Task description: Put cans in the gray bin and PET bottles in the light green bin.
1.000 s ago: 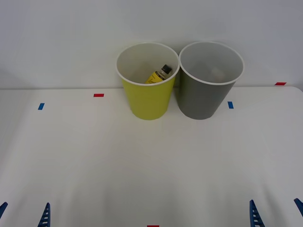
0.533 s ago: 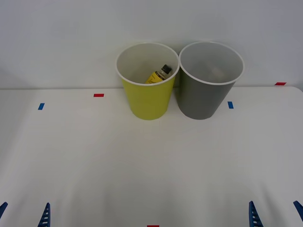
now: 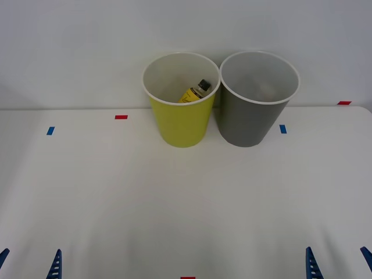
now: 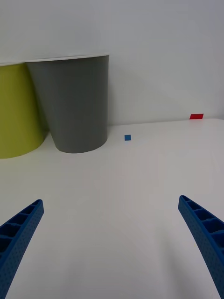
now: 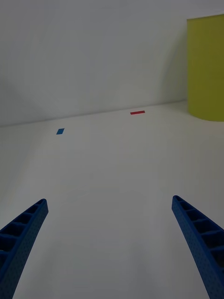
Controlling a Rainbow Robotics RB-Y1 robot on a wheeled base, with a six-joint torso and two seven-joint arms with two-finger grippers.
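The light green bin [image 3: 180,123] and the gray bin [image 3: 249,123] stand side by side at the table's far middle, against the wall. A small PET bottle [image 3: 194,93] with a yellow label and a black cap leans inside the light green bin. The cans are hidden or out of view; the gray bin's inside looks pale and dim. My left gripper [image 3: 29,263] rests open at the near left edge, my right gripper [image 3: 338,261] open at the near right. Both are far from the bins and hold nothing. The right wrist view has the gray bin [image 4: 77,107] and the green bin [image 4: 16,112]; the left wrist view has the green bin [image 5: 207,70].
Small tape marks lie on the white table [image 3: 186,203]: blue [image 3: 50,131] and red [image 3: 121,117] at the left, blue [image 3: 283,129] and red [image 3: 344,103] at the right, red [image 3: 188,278] at the near edge. A white wall rises right behind the bins.
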